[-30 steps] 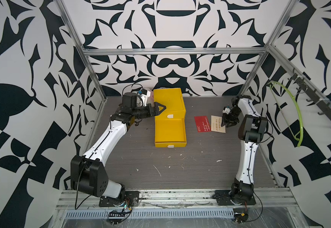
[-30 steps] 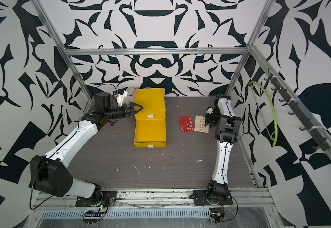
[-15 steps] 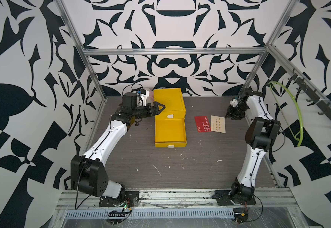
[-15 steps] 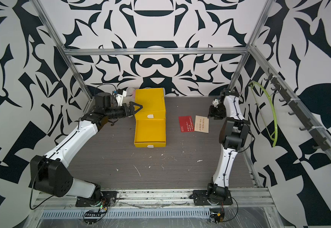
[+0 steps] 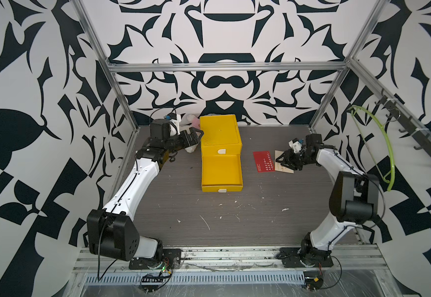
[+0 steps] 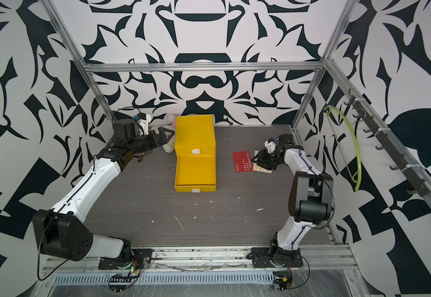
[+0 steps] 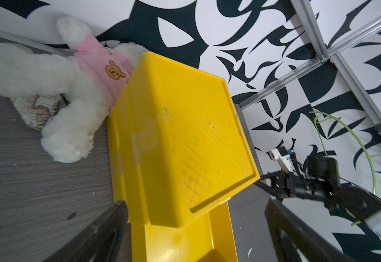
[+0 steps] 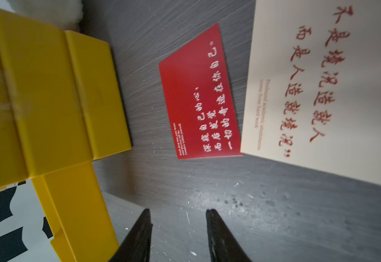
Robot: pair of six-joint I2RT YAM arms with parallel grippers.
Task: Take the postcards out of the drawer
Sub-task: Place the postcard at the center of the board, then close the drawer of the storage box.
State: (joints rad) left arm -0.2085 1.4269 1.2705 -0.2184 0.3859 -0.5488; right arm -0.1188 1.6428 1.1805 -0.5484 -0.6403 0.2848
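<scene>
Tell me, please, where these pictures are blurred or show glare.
Right wrist view: writing on the cream postcard and the red postcard is slightly smeared. Left wrist view: the right arm looks blurred, and a pale glare spot sits on the drawer floor. Both top views: the table is sharp and evenly lit.

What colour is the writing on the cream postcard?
Red; the right wrist view shows the cream postcard best.

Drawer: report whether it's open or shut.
Open. The drawer is pulled out from the yellow cabinet, its bare floor showing in both top views.
</scene>
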